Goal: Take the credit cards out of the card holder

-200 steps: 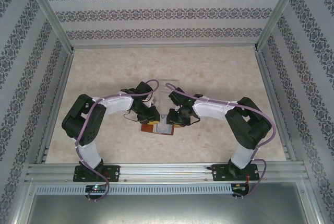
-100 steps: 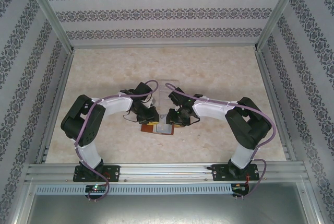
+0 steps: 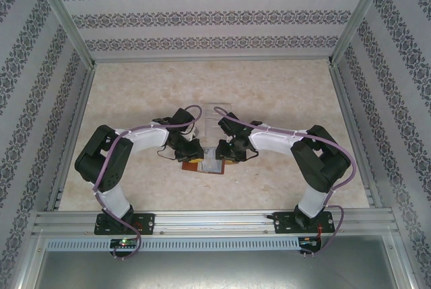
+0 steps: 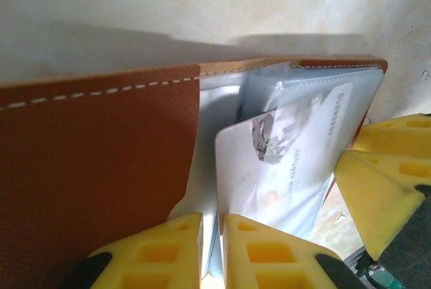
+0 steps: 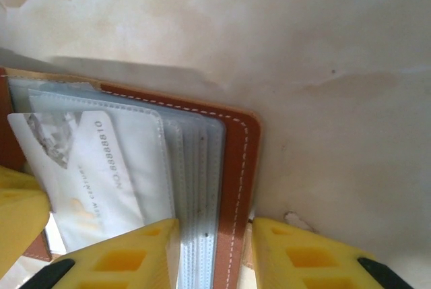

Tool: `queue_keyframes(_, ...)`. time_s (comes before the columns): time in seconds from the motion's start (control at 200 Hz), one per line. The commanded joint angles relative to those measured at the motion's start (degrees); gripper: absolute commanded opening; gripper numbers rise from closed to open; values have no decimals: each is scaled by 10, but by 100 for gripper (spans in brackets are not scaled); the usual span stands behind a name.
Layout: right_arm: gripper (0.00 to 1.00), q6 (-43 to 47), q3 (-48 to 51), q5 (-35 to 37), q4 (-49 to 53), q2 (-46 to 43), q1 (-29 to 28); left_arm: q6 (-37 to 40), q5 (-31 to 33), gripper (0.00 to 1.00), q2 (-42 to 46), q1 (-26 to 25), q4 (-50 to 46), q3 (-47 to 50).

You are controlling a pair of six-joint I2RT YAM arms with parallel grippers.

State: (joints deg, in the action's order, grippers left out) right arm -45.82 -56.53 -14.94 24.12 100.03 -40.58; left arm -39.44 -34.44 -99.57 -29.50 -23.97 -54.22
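I judge the task to be in its early part. One credit card is half slid out of its clear pocket in the open card holder, which lies on the surface. The card is not yet free. The left gripper has its jaws pinched, it seems, on the card's near edge. The right gripper straddles the holder's other flap.

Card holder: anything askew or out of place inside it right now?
Yes. The white credit card sits tilted in the reddish-brown leather card holder, slanting across its clear plastic sleeve and partly sticking out of it. Nothing looks torn or spilled.
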Motion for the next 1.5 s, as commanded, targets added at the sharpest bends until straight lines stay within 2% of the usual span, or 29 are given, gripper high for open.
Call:
queue_keyframes(0.0, 33, 11, -5, 33, 34, 5, 9, -10, 13, 14, 16, 3, 0, 9)
queue_keyframes(0.285, 32, 11, -4, 33, 34, -1, 9, -59, -24, 23, 39, 5, 120, 51)
queue_keyframes(0.355, 32, 11, -4, 32, 35, 0, 9, -65, -26, 28, 38, 5, 133, 57)
queue_keyframes(0.42, 32, 11, -4, 32, 35, 0, 9, -64, -23, 29, 35, 6, 137, 59)
queue_keyframes(0.595, 32, 11, -3, 31, 35, -2, 9, -88, -38, 24, 23, 12, 197, 85)
queue_keyframes(0.794, 32, 11, -3, 32, 35, -2, 9, -91, -38, 18, 18, 14, 212, 99)
queue_keyframes(0.989, 31, 10, -1, 34, 35, -4, 9, -85, -20, 12, 35, 18, 195, 103)
queue_keyframes(1.494, 31, 7, -10, 39, 51, -39, 7, -57, 1, 8, 57, 22, 141, 90)
